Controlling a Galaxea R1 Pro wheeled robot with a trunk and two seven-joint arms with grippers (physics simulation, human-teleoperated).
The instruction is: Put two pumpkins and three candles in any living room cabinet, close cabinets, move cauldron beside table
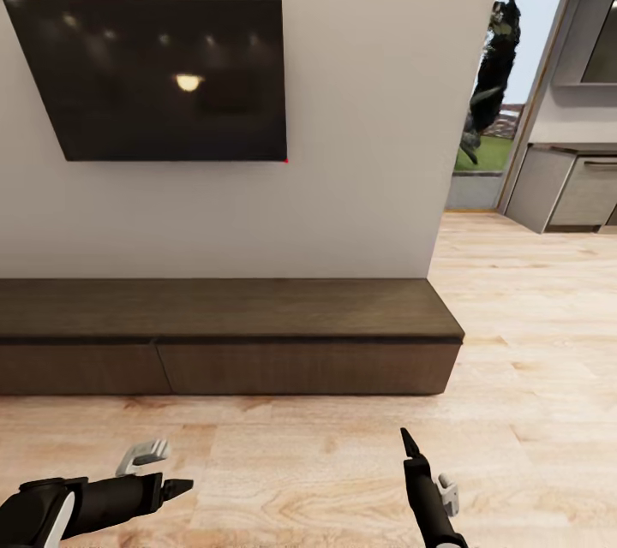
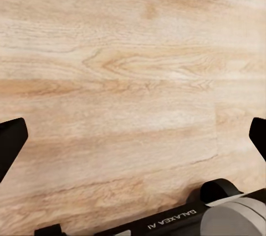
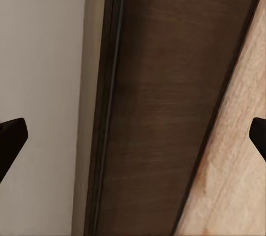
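We face the cabinet (image 1: 227,334), a long low dark-brown unit standing on the wood floor (image 1: 326,462) against the pale wall (image 1: 360,145); its drawer fronts sit flush, closed. A dark screen (image 1: 163,77) hangs on the wall above the cabinet. Beyond the cabinet's right end we see a doorway (image 1: 501,103) and grey kitchen units (image 1: 570,188). In front of the cabinet, the left gripper (image 1: 163,469) hovers over the floor (image 2: 127,81), its fingers spread wide and holding nothing. The right gripper (image 1: 426,462) points at the cabinet front (image 3: 166,108), likewise wide apart and empty.
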